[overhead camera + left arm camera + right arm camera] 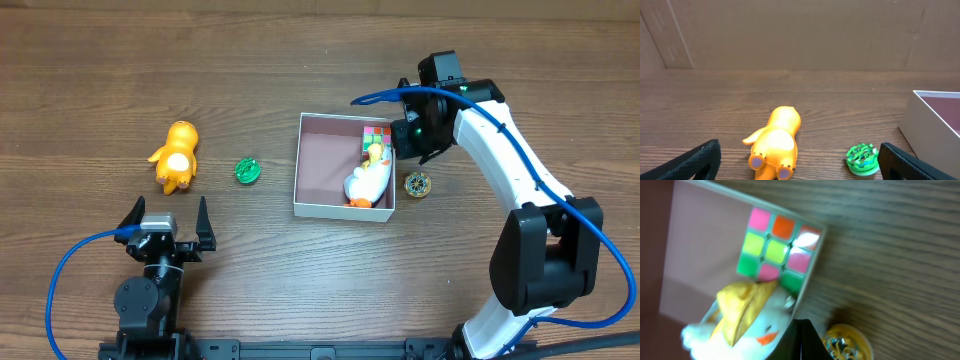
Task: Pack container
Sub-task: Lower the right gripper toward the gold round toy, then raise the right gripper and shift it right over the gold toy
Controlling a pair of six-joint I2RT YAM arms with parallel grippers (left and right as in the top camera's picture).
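The container point(340, 211), a shallow white-walled box with a pink inside, sits mid-table. It also shows in the left wrist view point(932, 117) and the right wrist view point(700, 245). Inside lie a colourful puzzle cube point(377, 135) point(775, 250) and a white duck plush point(368, 182) point(740, 325). My right gripper point(400, 135) point(802, 330) is shut and empty, over the container's right wall beside the cube. My left gripper point(168, 215) point(800, 156) is open and empty near the front edge, facing an orange plush toy point(177, 155) point(776, 142) and a green spinner point(247, 171) point(863, 159).
A yellow spinner point(418, 184) point(846, 342) lies on the wood just right of the container. A cardboard wall stands at the back in the left wrist view. Blue cables trail from both arms.
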